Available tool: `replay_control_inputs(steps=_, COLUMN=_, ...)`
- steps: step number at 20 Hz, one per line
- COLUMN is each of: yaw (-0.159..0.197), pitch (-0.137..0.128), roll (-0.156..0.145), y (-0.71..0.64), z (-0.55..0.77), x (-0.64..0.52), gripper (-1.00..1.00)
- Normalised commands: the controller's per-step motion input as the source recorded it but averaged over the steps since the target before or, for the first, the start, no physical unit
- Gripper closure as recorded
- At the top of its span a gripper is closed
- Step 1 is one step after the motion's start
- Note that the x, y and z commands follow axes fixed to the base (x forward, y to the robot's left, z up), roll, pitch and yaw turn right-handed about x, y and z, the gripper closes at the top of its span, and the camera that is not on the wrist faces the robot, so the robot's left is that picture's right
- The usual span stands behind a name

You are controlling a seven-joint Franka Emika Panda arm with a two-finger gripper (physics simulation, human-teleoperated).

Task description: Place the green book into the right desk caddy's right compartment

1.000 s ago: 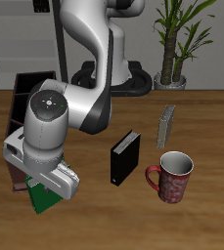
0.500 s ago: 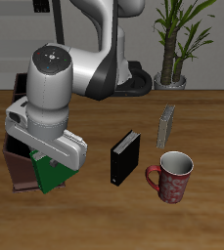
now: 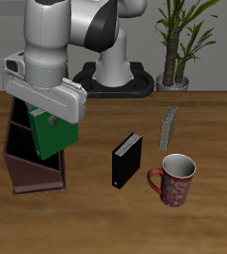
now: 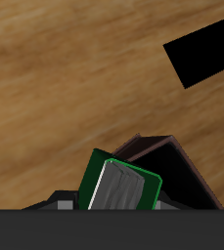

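Observation:
My gripper (image 3: pixel 52 121) is shut on the green book (image 3: pixel 55 137) and holds it tilted in the air, over the right desk caddy (image 3: pixel 36 180). The caddy is a long dark-brown box with a reddish outside, lying lengthwise from the table's back toward its front edge. The arm and book hide much of its inside, so I cannot tell which compartment lies under the book. In the wrist view the green book (image 4: pixel 123 184) shows its white page edges, with the caddy's dark opening (image 4: pixel 172 161) just beyond it. My fingertips show there, on either side of the book.
A black book (image 3: pixel 127 159) stands upright mid-table and also shows in the wrist view (image 4: pixel 201 54). A grey book (image 3: pixel 169 127) stands farther back. A red mug (image 3: pixel 174 180) sits near the front edge. A potted plant (image 3: pixel 174 45) stands at the back.
The arm has lifted the green book from low near the table's front edge, up and back, to above the caddy. The other things have not moved.

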Motion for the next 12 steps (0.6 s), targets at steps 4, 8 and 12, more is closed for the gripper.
replay_control_inputs(steps=4, yaw=-0.001, pitch=-0.06, roll=-0.008, y=-0.08, z=0.49, x=-0.35, gripper=1.0)
replay_control_inputs(steps=8, yaw=-0.034, pitch=-0.065, roll=-0.015, y=-0.16, z=0.55, x=-0.57, gripper=1.0)
replay_control_inputs(steps=12, yaw=-0.05, pitch=-0.054, roll=-0.028, y=-0.2, z=0.41, x=-0.54, gripper=1.0)
